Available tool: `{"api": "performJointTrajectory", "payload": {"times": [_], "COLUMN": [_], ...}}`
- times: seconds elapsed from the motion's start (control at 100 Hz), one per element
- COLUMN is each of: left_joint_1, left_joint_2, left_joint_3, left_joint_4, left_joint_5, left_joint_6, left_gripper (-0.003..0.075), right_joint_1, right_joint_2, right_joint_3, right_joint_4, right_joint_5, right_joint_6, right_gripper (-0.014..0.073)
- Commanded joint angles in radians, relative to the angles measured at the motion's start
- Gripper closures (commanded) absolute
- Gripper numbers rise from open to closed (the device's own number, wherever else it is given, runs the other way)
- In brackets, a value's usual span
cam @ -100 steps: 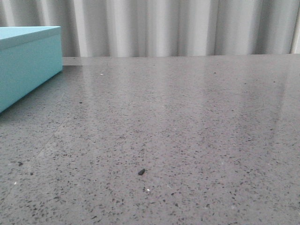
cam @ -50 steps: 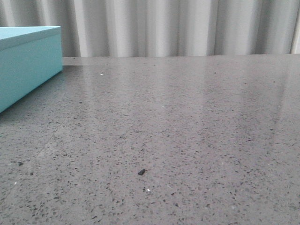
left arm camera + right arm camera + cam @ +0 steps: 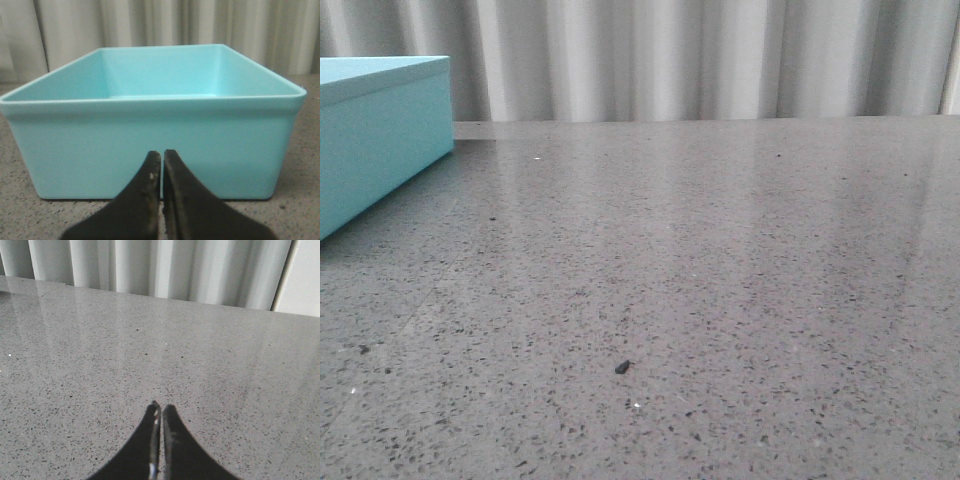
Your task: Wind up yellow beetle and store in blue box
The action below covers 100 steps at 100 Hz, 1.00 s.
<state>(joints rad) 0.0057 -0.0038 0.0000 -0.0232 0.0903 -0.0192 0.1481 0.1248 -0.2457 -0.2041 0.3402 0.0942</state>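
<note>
The blue box (image 3: 380, 135) stands at the far left of the front view, cut off by the frame edge. In the left wrist view the blue box (image 3: 150, 135) fills the middle; it has no lid on and nothing shows inside it. My left gripper (image 3: 162, 154) is shut with nothing held, low in front of the box's near wall. My right gripper (image 3: 161, 408) is shut and empty over bare speckled table. The yellow beetle is out of view in every frame. Neither gripper shows in the front view.
The grey speckled table (image 3: 720, 280) runs back to a pale pleated curtain (image 3: 700, 55). A small dark crumb (image 3: 622, 367) lies near the front middle.
</note>
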Motion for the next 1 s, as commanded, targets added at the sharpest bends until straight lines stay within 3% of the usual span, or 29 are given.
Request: {"api": "performJointTrajectory", "payload": {"times": [0.0,0.35,0.99], "left_joint_1": [0.001,0.001,0.001], "left_joint_2": [-0.030,-0.032,-0.032], "left_joint_3": [0.026,0.026,0.026], "left_joint_4": [0.040,0.053,0.053], "left_joint_5": [-0.098,0.193,0.189], "left_joint_6": [-0.093,-0.103,-0.103], "left_gripper": [0.0741,0.0741,0.0741], "right_joint_1": [-0.002,-0.002,-0.002], "right_joint_2": [0.010,0.010,0.010], "right_joint_3": [-0.028,-0.028,-0.028], "right_joint_4": [-0.014,-0.014,-0.014], "right_joint_5": [-0.075,-0.075,-0.075], "right_joint_6": [-0.009,-0.009,-0.009], "right_gripper": [0.0635,0.0635,0.0635]}}
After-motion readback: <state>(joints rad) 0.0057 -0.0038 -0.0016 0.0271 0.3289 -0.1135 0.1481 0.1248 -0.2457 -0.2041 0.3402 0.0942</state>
